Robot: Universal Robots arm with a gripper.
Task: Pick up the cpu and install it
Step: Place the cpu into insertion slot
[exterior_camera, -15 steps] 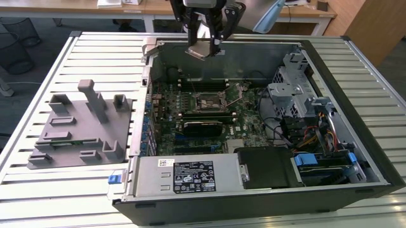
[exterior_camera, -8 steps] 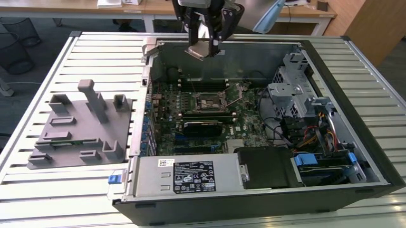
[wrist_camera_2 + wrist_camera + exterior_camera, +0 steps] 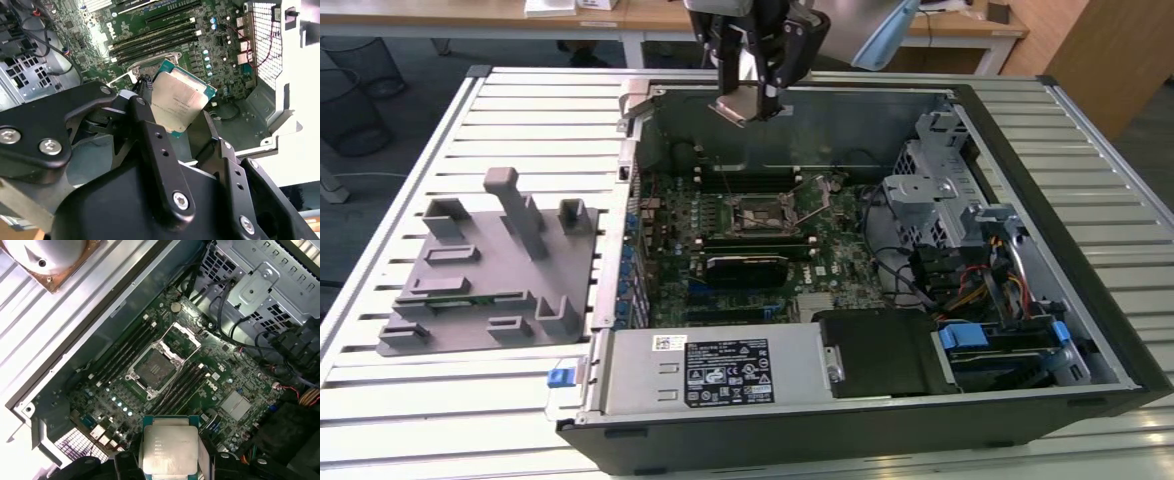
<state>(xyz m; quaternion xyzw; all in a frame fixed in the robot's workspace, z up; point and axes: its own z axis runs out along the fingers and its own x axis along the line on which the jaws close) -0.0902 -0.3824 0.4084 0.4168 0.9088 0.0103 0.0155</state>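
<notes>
Second wrist view: the black metal two-finger gripper (image 3: 176, 112) is closest to the lens. Jaws are closed down to chip width and clamp the cpu (image 3: 179, 97), a small flat square chip with a silvery metal top plate and a blue-green rim. The black fingers (image 3: 150, 132) grip it on two opposite edges, top plate towards the camera and chip tilted.

The cpu is in the air, touching nothing but the fingers. In the exterior view it hangs at about the height of the case's rim, over the far side of the opening, well above the board.

Below it in the first wrist view:
- The square black socket (image 3: 152, 367) with its metal frame sits on the board with its contact field exposed. Its hinged silver load plate (image 3: 183, 337) is swung up off it. The cpu is apart from the socket and offset to one side of it.
- Long black memory slots (image 3: 122, 352) run along both flanks of the socket.
- Both sit on the green printed motherboard (image 3: 240, 372), which lies flat on the floor of the case.
- A perforated grey sheet-metal drive cage (image 3: 260, 285) with black cables is beside the board.

Exterior view, further out:
- The open black and grey metal computer case (image 3: 854, 125) lies on its side.
- A grey boxed power supply (image 3: 707, 368) fills the end of the case opposite the gripper.
- A grey plastic fixture (image 3: 480, 270) with upright blocks sits just beside the case, at the exterior view's left.
- Everything rests on a pale slatted metal table (image 3: 547, 110).
</notes>
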